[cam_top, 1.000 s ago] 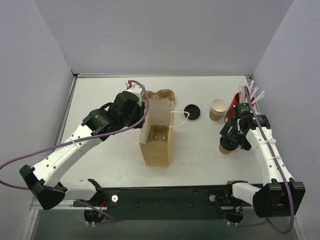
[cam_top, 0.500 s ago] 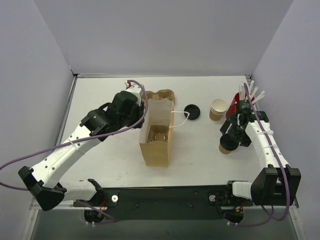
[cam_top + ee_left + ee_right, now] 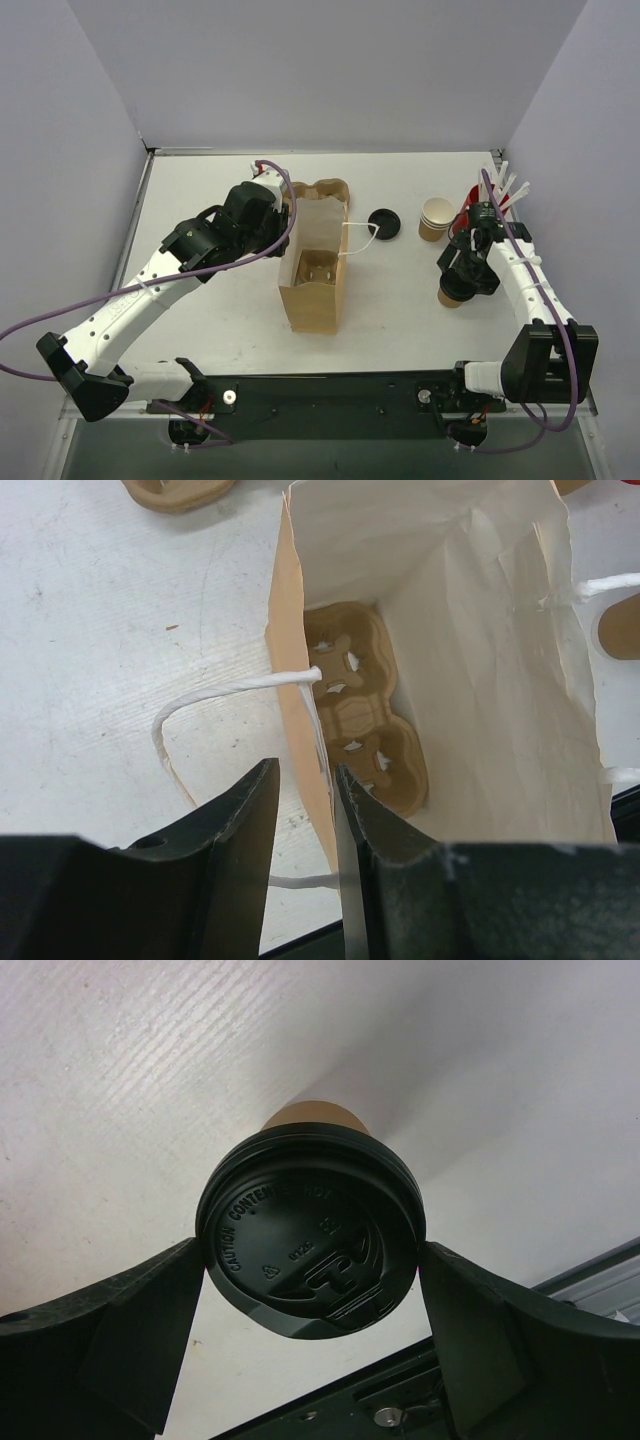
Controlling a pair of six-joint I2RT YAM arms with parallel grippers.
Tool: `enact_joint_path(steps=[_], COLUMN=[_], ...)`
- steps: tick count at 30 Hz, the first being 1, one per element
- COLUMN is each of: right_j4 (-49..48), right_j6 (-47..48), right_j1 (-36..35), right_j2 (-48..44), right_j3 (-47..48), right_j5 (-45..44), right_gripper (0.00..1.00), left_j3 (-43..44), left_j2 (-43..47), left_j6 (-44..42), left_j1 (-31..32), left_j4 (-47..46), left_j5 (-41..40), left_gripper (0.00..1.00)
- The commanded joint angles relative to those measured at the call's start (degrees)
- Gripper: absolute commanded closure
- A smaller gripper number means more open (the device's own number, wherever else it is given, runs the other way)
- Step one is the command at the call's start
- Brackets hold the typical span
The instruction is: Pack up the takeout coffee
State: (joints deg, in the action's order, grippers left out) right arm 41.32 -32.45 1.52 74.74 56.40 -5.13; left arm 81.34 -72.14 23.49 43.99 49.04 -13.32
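Observation:
The takeout coffee [image 3: 450, 294], a kraft cup with a black lid [image 3: 310, 1225], stands right of centre on the table. My right gripper [image 3: 462, 278] is shut on it, a finger [image 3: 130, 1310] pressed against each side of the lid. The open brown paper bag [image 3: 318, 262] stands in the middle with a moulded cup carrier [image 3: 365, 715] on its bottom. My left gripper [image 3: 283, 222] is at the bag's left rim; in the left wrist view the gripper [image 3: 304, 772] is part open around the bag's side wall [image 3: 300, 680].
A loose black lid [image 3: 384, 223] lies right of the bag. A stack of tan cups [image 3: 434, 218] and a red cup of white sticks [image 3: 478, 205] stand behind the coffee. Another cup carrier [image 3: 322, 188] lies behind the bag. Walls enclose three sides.
My right wrist has shifted slightly over the coffee, which stays in about the same spot. The left arm and bag have not moved.

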Motion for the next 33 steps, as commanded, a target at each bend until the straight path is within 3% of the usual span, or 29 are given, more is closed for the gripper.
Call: enact_joint_path(steps=[1, 6, 18, 26, 33], right_j4=[1.1, 0.8, 3.4, 10.5, 16.2], right_j6=[0.5, 0.5, 1.0, 1.0, -1.5], right_j1=[0.4, 0.3, 0.2, -1.2, -7.1], right_j2=[0.1, 0.3, -2.8, -8.0, -11.2], right_j3=[-1.5, -1.7, 1.1, 8.9, 19.7], right_j5=[-1.4, -1.5, 0.4, 2.0, 6.4], right_gripper=[0.18, 0.23, 0.46, 0.48, 0.48], left_j3=[0.2, 0.1, 0.7, 2.9, 4.4], left_j2=[0.9, 0.9, 0.0, -1.4, -2.4], left_j6=[-0.4, -0.2, -0.1, -0.5, -0.6], left_j1=[-0.4, -0.4, -0.4, -0.4, -0.4], left_j4=[-2.6, -2.6, -2.2, -0.5, 0.5], left_j5=[0.6, 0.8, 1.0, 1.7, 1.8], left_gripper=[0.61, 0.62, 0.63, 0.62, 0.59])
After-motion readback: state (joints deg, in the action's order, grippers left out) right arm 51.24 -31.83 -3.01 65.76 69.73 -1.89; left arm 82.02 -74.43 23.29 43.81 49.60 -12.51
